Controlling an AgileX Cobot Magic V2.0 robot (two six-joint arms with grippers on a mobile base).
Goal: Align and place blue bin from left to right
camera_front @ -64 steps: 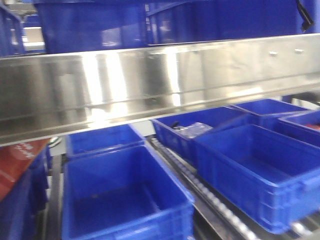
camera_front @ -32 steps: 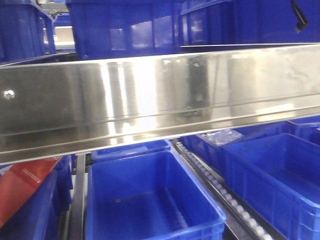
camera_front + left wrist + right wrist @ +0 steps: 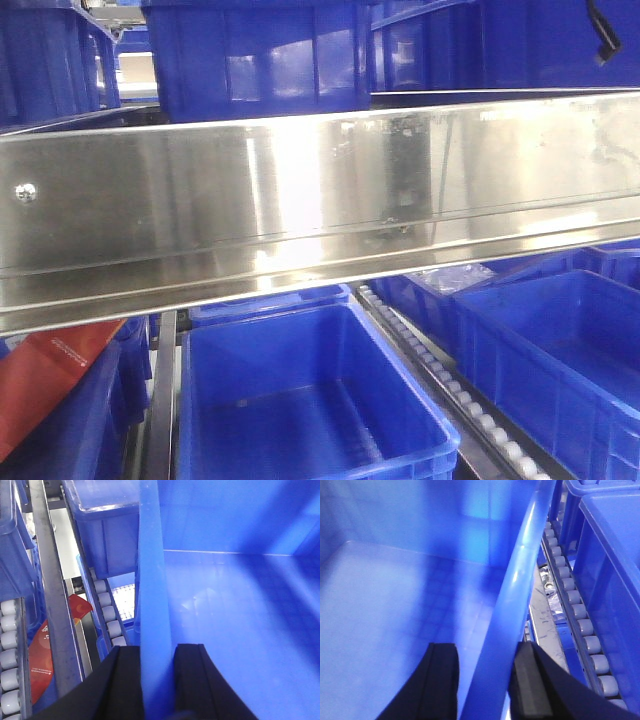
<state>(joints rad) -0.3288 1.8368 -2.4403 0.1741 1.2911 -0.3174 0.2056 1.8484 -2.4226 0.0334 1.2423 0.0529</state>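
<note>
The blue bin [image 3: 225,605] fills both wrist views, showing its smooth floor and walls. My left gripper [image 3: 157,652] is shut on the bin's left wall rim, one black finger inside and one outside. On the opposite rim of the blue bin [image 3: 395,590], my right gripper [image 3: 487,652] is likewise shut, its fingers astride the wall. In the front view neither gripper shows. A blue bin [image 3: 260,60] stands there on the upper level above the steel beam; I cannot tell whether it is the one I hold.
A shiny steel beam [image 3: 320,190] crosses the front view. Below it stand other blue bins [image 3: 310,400] [image 3: 560,350], split by a roller track [image 3: 450,390]. A red packet [image 3: 50,390] lies lower left. Rollers [image 3: 575,610] and a neighbouring bin [image 3: 615,555] flank the right side.
The front view has shifted: beam, upper bins and lower bins have slid rightward in frame, and a bolt at the beam's left end has come into view. The last half second shows little movement.
</note>
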